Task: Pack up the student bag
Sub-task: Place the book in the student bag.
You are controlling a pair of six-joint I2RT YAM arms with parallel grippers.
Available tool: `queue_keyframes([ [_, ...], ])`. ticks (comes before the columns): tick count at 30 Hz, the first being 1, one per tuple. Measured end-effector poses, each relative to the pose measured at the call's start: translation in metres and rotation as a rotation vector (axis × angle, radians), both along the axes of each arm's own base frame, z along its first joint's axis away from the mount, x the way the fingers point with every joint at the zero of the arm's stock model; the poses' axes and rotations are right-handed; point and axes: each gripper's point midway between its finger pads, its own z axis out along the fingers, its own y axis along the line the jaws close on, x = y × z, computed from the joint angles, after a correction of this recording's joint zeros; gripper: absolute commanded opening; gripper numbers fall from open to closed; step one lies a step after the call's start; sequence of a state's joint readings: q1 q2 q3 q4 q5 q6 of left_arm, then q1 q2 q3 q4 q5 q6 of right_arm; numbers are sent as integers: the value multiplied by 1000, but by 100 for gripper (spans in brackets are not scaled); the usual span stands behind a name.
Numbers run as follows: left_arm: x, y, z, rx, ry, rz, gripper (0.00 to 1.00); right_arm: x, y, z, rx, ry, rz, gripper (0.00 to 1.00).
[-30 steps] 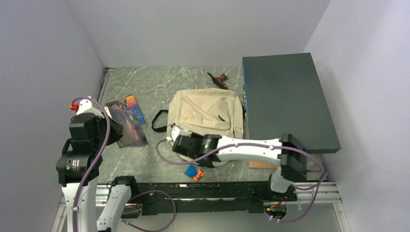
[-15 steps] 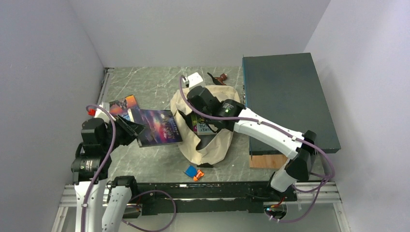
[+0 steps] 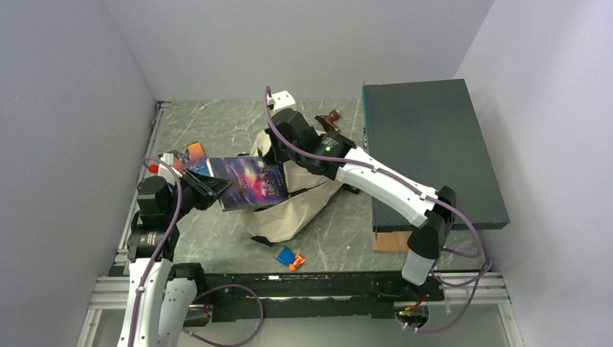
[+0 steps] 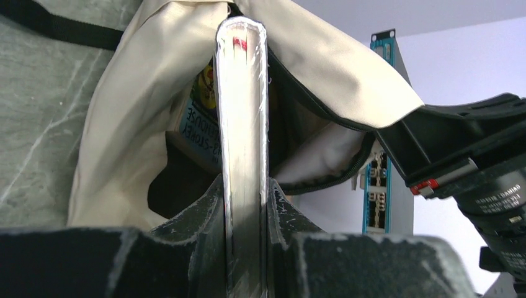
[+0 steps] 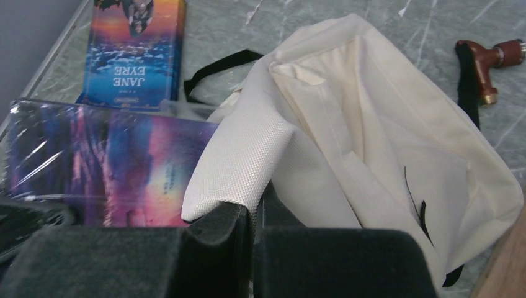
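Observation:
The beige student bag [image 3: 300, 206] lies mid-table, its mouth lifted open. My right gripper [image 3: 278, 148] is shut on the bag's upper rim [image 5: 239, 171] and holds it up. My left gripper [image 3: 211, 189] is shut on a purple-covered book [image 3: 251, 182], edge-on in the left wrist view [image 4: 243, 105], with its far end at the bag's opening [image 4: 180, 155]. Another book with yellow lettering [image 4: 201, 124] sits inside the bag. A blue "Jane Eyre" book [image 3: 189, 154] lies flat on the table to the left, also in the right wrist view [image 5: 133, 53].
A big dark teal flat box [image 3: 426, 148] fills the right side, on a wooden block [image 3: 390, 241]. A brown tap fitting [image 3: 331, 116] lies behind the bag. A small blue and orange object [image 3: 290, 258] lies near the front edge. Grey walls enclose three sides.
My left gripper has carried the purple book rightward to the bag's mouth. My right gripper has moved left and back, lifting the bag's rim and tipping the bag's opening towards the book.

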State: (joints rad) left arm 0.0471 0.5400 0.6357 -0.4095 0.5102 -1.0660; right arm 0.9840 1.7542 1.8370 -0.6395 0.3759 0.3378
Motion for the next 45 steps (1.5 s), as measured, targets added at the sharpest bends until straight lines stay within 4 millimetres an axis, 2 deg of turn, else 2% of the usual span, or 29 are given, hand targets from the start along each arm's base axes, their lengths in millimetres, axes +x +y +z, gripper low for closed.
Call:
queue_keyframes([
  [4, 12, 5, -16, -39, 5, 52, 0, -2, 7, -1, 19, 16, 18, 0],
  [9, 26, -1, -59, -129, 61, 102, 0, -2, 10, -2, 37, 23, 24, 0],
  [13, 22, -29, -79, -130, 82, 71, 0, -2, 11, -2, 44, 27, 24, 0],
  [18, 10, -70, -76, -79, -4, 55, 0, -5, 13, -3, 45, 35, 41, 0],
  [22, 9, -85, -79, -13, -58, 135, 0, -7, 8, -3, 13, 42, 50, 0],
  [35, 87, -114, -81, -64, -53, 441, 0, -19, 7, -2, 23, 81, 108, 0],
  [40, 106, -134, -99, -158, 2, 478, 0, -21, -2, 5, 34, 70, 101, 0],
  [42, 108, -140, -109, -199, 32, 482, 13, -23, -6, 5, 37, 68, 100, 0],
  [45, 110, -145, -110, -231, 48, 489, 39, -23, -10, 5, 46, 60, 96, 0],
])
